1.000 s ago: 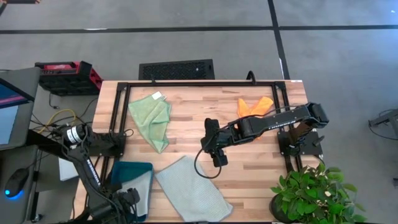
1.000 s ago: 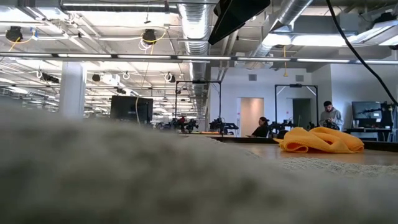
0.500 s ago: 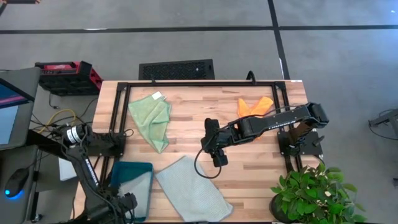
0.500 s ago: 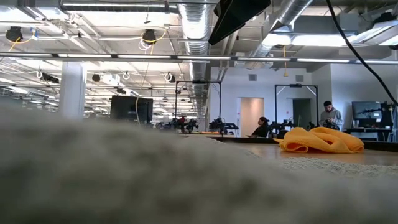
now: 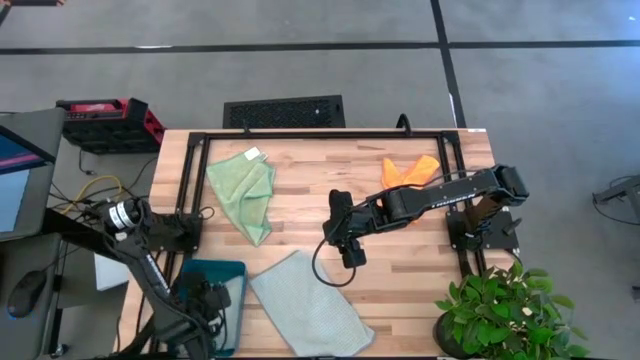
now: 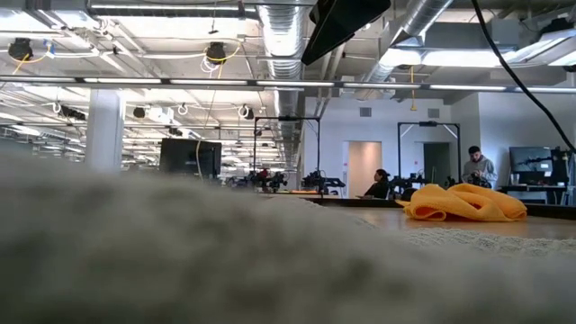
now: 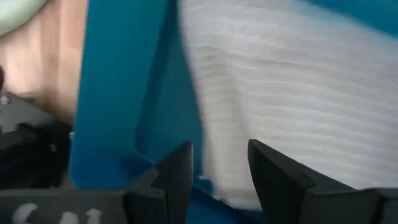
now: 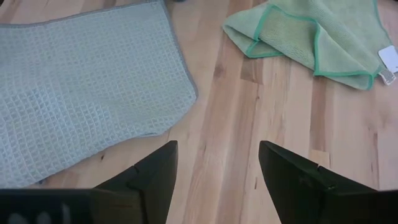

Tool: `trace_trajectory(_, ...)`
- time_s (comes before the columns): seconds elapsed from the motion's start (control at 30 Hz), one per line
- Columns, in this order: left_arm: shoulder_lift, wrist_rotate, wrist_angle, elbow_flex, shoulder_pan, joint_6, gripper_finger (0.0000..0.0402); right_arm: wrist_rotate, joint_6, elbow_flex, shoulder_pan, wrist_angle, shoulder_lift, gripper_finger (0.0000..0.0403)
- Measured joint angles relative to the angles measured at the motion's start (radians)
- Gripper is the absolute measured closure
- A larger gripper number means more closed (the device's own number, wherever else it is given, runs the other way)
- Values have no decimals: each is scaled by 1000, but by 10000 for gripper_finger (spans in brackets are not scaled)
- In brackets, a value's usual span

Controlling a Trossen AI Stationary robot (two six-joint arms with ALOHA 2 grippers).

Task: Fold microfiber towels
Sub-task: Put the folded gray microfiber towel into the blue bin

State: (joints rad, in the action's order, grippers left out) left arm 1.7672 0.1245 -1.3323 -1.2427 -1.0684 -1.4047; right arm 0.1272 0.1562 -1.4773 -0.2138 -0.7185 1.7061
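- Lying flat just ahead of the right tool, a pale grey-blue towel is spread on the bench; the light green towel with its small white tag sits crumpled farther ahead of that tool, and the orange towel is bunched behind it, near the right arm's base.
- A second pale towel lies inside the teal bin, directly under the left tool.
- The left tool's fingers stand parted over that cloth, gripping nothing; the right tool hovers part open and empty above bare wood.
- Since the earlier frame the left tool has moved farther over the bin, away from the bench's near edge; the right arm and the three towels on the bench have stayed put.
- No writing on the tag can be read.
- The bench is pale wooden planks with a black frame; beyond it the low view shows a hall with ceiling ducts, screens and two people far off.
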Motion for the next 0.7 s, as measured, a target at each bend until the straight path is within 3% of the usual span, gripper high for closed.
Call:
trace_trajectory(0.13,1,-96,82,79,13,38,254,0,0,0,0,-1,0,154)
trace_trajectory(0.3,1,-117,247,155,14,107,254,0,0,0,0,-2,0,154)
trace_trajectory(0.7,0,-200,283,250,14,110,254,0,0,0,0,0,0,154)
